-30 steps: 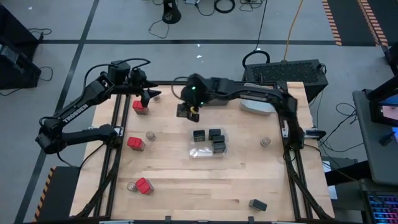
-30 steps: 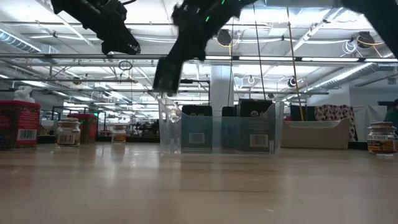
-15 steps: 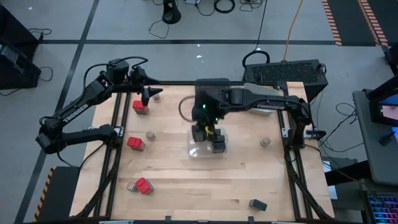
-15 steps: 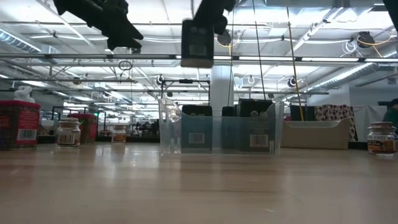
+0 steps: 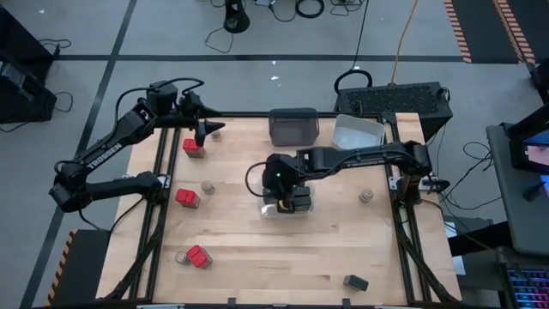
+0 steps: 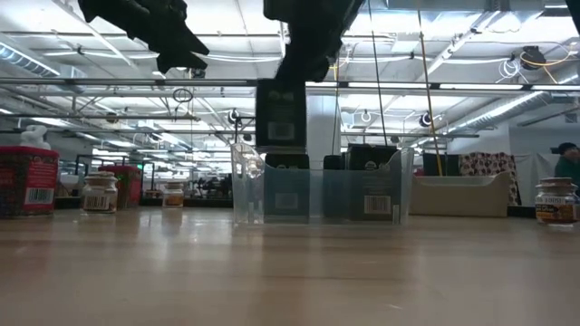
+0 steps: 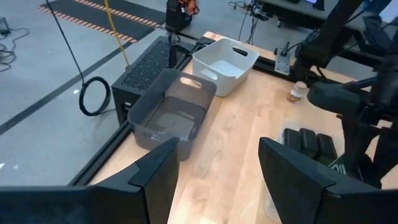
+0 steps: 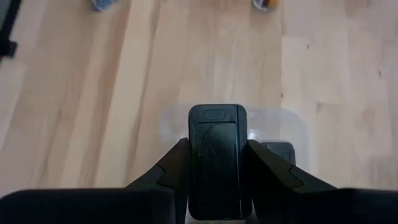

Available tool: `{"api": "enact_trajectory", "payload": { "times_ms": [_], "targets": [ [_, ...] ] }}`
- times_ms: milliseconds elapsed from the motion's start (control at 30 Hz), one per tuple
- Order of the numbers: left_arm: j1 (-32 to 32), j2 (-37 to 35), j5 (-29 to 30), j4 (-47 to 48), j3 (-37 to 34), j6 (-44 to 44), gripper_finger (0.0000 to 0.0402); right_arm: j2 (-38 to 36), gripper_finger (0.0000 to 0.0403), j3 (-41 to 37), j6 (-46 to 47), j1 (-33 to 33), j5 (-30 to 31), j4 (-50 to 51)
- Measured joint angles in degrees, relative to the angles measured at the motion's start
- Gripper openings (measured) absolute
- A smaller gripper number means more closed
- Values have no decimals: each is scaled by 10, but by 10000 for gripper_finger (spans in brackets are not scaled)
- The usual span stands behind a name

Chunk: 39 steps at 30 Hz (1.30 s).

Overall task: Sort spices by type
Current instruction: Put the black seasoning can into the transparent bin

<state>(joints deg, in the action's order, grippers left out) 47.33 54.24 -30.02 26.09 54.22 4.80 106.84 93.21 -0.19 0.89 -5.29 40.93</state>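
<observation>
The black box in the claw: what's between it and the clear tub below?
Only air. In the low view the black box, gripped by the right end effector, hangs just above the clear tub.

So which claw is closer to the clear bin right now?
Right. The right claw hangs just over the clear bin, holding a black spice box; the left claw sits off by the table's far-left corner.

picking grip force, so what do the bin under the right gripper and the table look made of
Clear bin: looks like glossy transparent plastic; the dark containers inside show through its walls. Table: appears to be pale wood, butcher-block style, with visible plank seams and grain, satin finish.
</observation>
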Motion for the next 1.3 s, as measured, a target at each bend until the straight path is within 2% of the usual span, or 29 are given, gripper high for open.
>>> {"api": "enact_trajectory", "payload": {
  "times_ms": [600,767,900,1300],
  "targets": [
    [0,23,-1,-1,0,-16,223,0,109,-94,-11,-14,12,-99],
    [0,23,-2,-1,0,-15,223,0,109,-110,-19,-14,50,-116],
    [0,23,-2,-1,0,-15,223,0,109,-127,-15,-14,52,-140],
    [0,23,-2,-1,0,-10,223,5,120,-133,-3,-14,54,-136]
  ]
}}
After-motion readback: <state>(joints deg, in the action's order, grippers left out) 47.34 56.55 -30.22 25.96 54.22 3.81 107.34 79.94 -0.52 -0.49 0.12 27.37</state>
